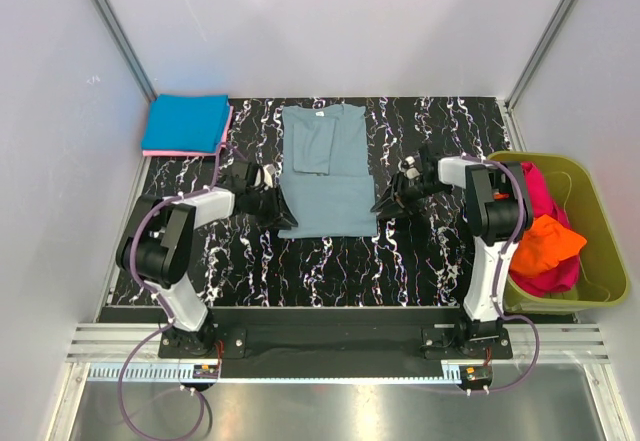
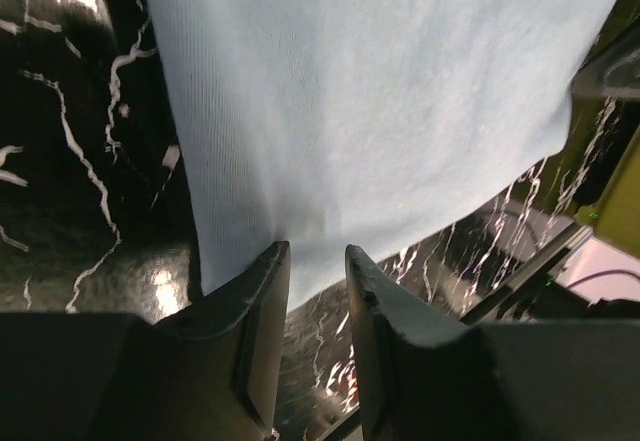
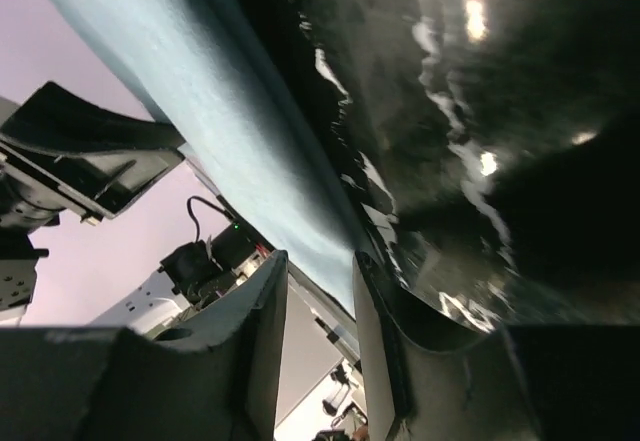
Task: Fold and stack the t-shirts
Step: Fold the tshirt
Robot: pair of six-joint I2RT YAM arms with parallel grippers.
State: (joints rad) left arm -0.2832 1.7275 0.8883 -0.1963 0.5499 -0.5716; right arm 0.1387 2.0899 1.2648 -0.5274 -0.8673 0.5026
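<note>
Top external view: we see the grey-blue t-shirt (image 1: pixel 325 176) lying flat in the middle of the marbled black table (image 1: pixel 400 261), sleeves folded in, an arm at each side of its lower half. A folded bright blue shirt (image 1: pixel 185 121) sits on a pink one (image 1: pixel 185 151) at the far left corner. Magenta (image 1: pixel 545 196) and orange (image 1: pixel 545 241) shirts fill the olive tub (image 1: pixel 600 291) on the right. In the wrist views, the left gripper (image 2: pixel 318 261) and right gripper (image 3: pixel 320 266) both have jaws slightly parted at the shirt's edge, pinching nothing.
</note>
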